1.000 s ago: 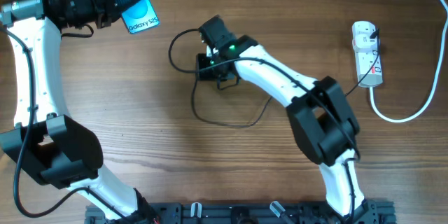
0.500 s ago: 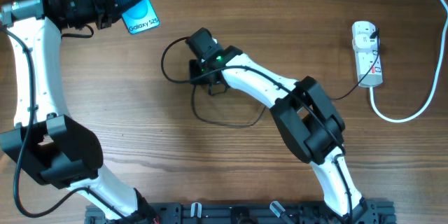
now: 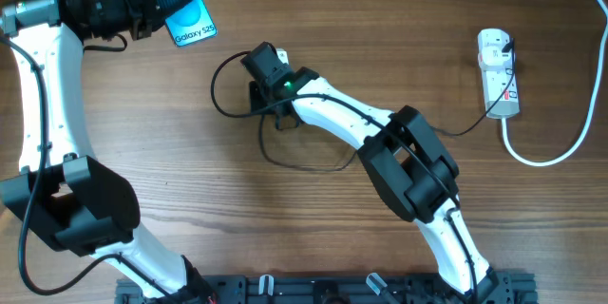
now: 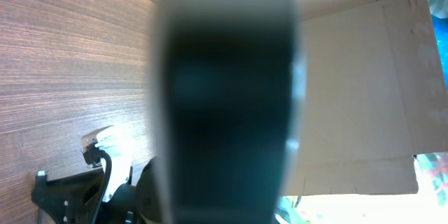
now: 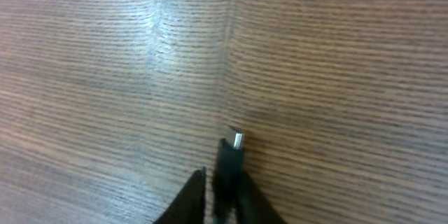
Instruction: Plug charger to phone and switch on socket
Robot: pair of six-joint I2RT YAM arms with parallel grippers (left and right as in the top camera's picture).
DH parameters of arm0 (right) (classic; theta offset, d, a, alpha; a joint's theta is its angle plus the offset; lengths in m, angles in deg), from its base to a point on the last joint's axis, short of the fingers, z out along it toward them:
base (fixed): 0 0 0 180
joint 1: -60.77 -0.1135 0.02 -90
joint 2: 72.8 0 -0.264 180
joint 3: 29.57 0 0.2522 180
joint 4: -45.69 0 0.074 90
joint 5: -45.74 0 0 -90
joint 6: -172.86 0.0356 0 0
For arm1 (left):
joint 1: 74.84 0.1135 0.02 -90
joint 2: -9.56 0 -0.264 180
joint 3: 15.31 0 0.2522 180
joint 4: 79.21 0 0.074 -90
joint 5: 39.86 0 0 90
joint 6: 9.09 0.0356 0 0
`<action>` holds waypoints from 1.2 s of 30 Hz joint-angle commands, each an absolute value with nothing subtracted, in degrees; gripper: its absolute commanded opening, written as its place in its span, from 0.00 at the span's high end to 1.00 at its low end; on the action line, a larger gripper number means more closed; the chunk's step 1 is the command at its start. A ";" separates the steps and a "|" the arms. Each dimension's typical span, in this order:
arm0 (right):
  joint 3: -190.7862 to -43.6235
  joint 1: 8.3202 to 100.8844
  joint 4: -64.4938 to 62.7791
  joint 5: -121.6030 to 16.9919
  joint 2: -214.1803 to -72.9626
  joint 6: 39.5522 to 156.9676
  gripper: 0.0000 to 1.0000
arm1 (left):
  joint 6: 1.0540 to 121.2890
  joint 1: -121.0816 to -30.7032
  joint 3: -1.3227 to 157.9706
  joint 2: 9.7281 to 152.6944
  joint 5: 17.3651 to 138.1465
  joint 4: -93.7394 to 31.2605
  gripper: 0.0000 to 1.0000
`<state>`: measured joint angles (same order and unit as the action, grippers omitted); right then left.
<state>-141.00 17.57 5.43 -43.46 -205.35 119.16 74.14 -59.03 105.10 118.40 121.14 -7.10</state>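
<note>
The phone [image 3: 193, 25], teal-blue with "Galaxy S25" text, is at the far left of the table, and my left gripper [image 3: 179, 0] is shut on it. In the left wrist view a blurred dark shape [image 4: 224, 98] fills the middle and hides the fingers. My right gripper [image 3: 256, 59] is shut on the charger plug [image 5: 229, 155], just right of and below the phone. The plug's silver tip sticks out over bare wood. The black charger cable [image 3: 213, 90] loops under the right arm and runs to the white socket [image 3: 497, 66] at the far right.
A thick white lead [image 3: 560, 157] curves from the socket along the right edge. A black rail [image 3: 332, 290] runs along the front edge. A beige board [image 4: 364, 91] shows in the left wrist view.
My right gripper has moved left toward the phone with the charger plug, dragging the cable loop with it. The left arm and the phone have not moved.
</note>
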 commanded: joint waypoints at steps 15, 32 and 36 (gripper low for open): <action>-142.59 17.54 -13.11 -31.73 -203.86 122.37 0.95 | 74.01 -58.96 105.30 117.24 123.52 -5.81 0.96; -140.65 18.75 -14.20 -40.62 -204.83 124.12 0.95 | 74.06 -58.96 105.30 117.24 123.52 -4.24 0.96; -140.47 18.72 -14.16 -41.65 -205.39 125.06 0.96 | 74.08 -58.96 105.30 117.24 123.52 -4.24 0.96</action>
